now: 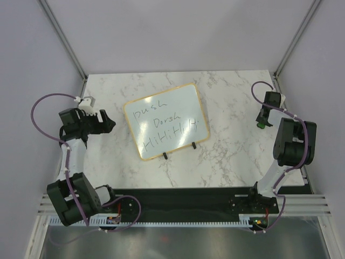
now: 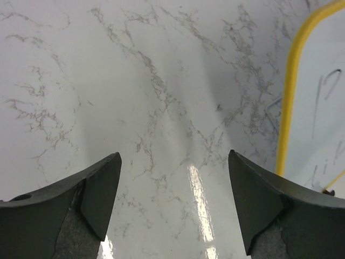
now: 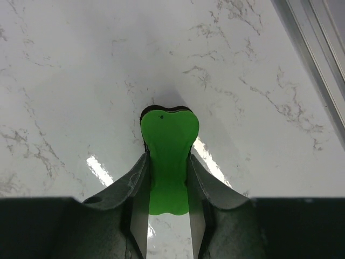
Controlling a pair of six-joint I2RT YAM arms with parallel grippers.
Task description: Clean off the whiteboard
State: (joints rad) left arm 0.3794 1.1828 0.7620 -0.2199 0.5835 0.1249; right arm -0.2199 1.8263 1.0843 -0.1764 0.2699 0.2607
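The whiteboard (image 1: 167,120) lies in the middle of the marble table, tan-framed, with black handwriting across it and two small black feet on its near edge. To its left my left gripper (image 1: 110,123) hovers open over bare marble. In the left wrist view the left gripper (image 2: 173,156) holds nothing, and the whiteboard (image 2: 323,97) shows its yellow-looking edge at the right. At the table's right side my right gripper (image 1: 262,122) is shut on a green eraser (image 1: 260,124). The right wrist view shows the right gripper (image 3: 167,161) pinching the green eraser (image 3: 170,129) at its narrow waist.
A metal rail (image 3: 318,43) runs along the table's right edge close to the right gripper. Grey walls and slanted frame posts (image 1: 64,38) close in the back corners. A black strip (image 1: 178,197) lines the near edge between the arm bases.
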